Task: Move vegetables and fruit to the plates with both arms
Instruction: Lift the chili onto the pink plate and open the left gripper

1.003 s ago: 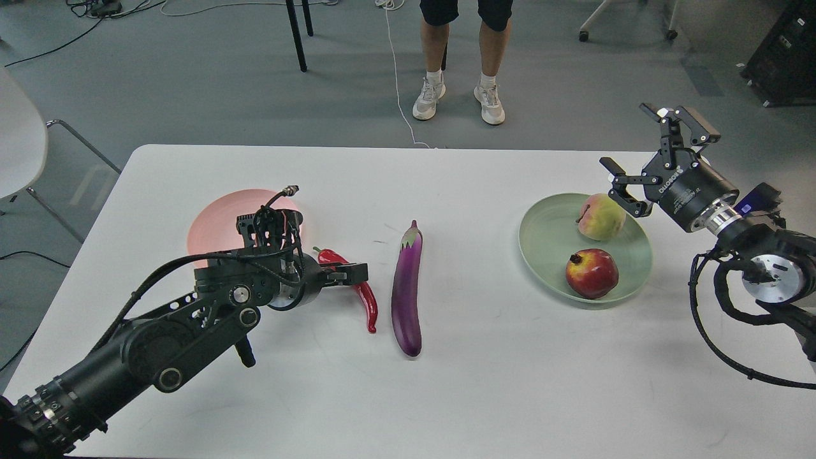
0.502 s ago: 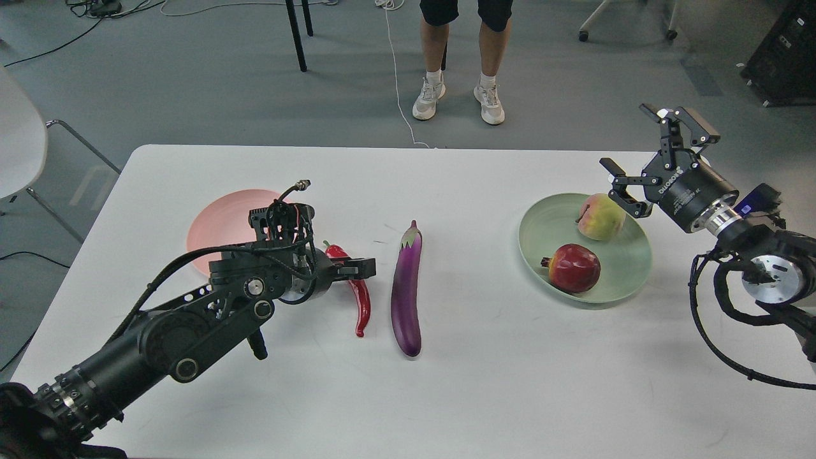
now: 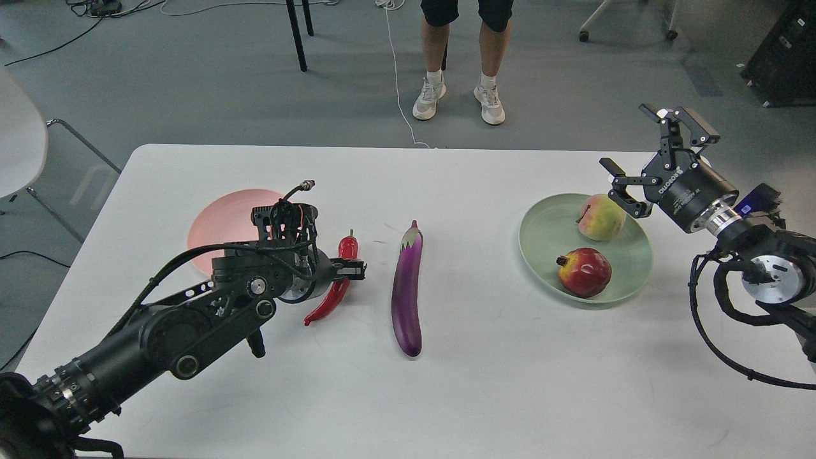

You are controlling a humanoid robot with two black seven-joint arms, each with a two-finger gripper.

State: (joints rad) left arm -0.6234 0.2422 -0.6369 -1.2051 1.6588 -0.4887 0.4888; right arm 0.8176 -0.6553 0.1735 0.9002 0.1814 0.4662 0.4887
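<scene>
My left gripper (image 3: 352, 271) is shut across the middle of the red chili pepper (image 3: 333, 290), which hangs tilted with its green stem up, just right of the pale pink plate (image 3: 220, 226). The purple eggplant (image 3: 408, 290) lies lengthwise on the table to the right of the chili. The peach (image 3: 601, 217) and the dark red pomegranate (image 3: 584, 272) sit in the sage green plate (image 3: 542, 239). My right gripper (image 3: 628, 145) is open and empty, raised above the green plate's far right edge, near the peach.
The white table (image 3: 446, 395) fills most of the view. A person's legs (image 3: 459, 57) stand beyond the far edge. A chair (image 3: 19, 140) stands at the left. My left arm partly covers the pink plate.
The chili's lower tip has swung from right to left in my left gripper, and its stem has risen. The pomegranate has rolled about in the green plate. The right arm has not moved.
</scene>
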